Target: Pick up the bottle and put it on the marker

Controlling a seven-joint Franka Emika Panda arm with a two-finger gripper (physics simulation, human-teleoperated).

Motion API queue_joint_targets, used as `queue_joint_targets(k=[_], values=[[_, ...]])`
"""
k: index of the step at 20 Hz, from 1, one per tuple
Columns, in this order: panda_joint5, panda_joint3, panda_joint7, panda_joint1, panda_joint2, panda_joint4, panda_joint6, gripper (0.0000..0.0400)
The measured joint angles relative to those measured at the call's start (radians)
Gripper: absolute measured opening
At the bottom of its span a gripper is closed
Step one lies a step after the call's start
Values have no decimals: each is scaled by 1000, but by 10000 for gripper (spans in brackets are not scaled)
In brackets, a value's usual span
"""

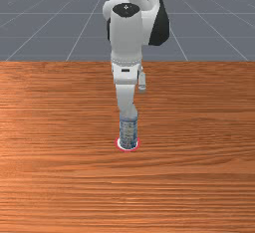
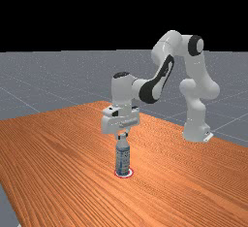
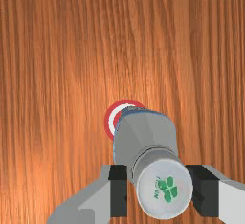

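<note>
pincer: (image 2: 123,136) fingertips closed around the top of the bottle (image 2: 122,158), gripping it from two sides
bottle position: upright directly below the pincer, base over the marker (image 3: 111,122); whether its whole base bears on the marker I cannot tell
hidden: part of the marker, behind the bottle's base
cut off: both fingers, at the wrist view's edge
hard to read: the label print and the small letters beside the cap's green clover
bottle make: bluish, patterned body, grey sloping shoulder, round pale cap (image 3: 164,189)
marker make: flat, round, red and white rings
pads: (image 3: 118,194) dark, blocky
bench: (image 1: 50,177) streaky orange-brown grain, beneath the pincer
count: one bottle, one marker, two fingers, one arm (image 2: 196,95)
</note>
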Motion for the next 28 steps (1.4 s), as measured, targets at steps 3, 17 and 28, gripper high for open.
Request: queue_joint_targets(k=[3,17,28], values=[[0,0,1,0,32,57,-86,176],[-2,3,-9,-1,26,35,-26,177],[-3,2,-2,-1,22,30,-22,177]])
